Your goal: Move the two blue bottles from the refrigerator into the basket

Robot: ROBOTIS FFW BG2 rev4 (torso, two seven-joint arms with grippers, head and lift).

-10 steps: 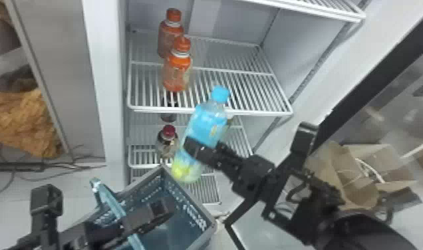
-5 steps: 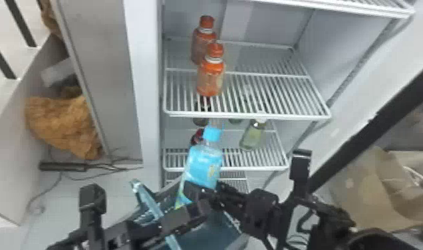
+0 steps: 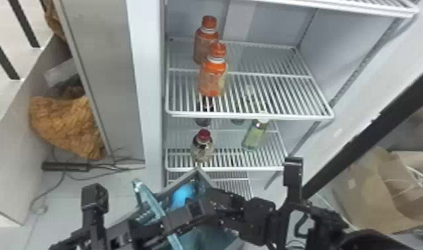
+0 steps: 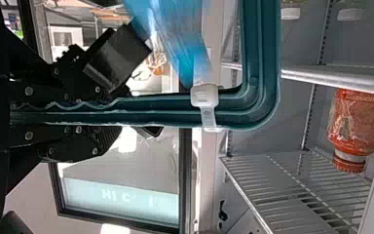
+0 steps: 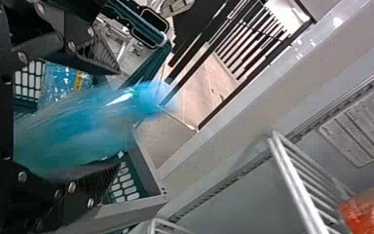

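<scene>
- Refrigerator (image 3: 147, 83) open, orange bottles (image 3: 213, 79) upright on a wire shelf (image 3: 247, 116), paper bag (image 3: 377, 199) over on the right!
- Both arms hide much of the basket (image 3: 206, 178); one blue bottle (image 5: 61, 80) inside is partly covered.
- Left pincer (image 3: 191, 212) clamped round the teal handle (image 3: 151, 199).
- Right pincer (image 3: 219, 207) spread wide, a gap beside the other blue bottle (image 5: 92, 122) between its fingers.
- That one's a glossy blue smear, slanting at the basket!
</scene>
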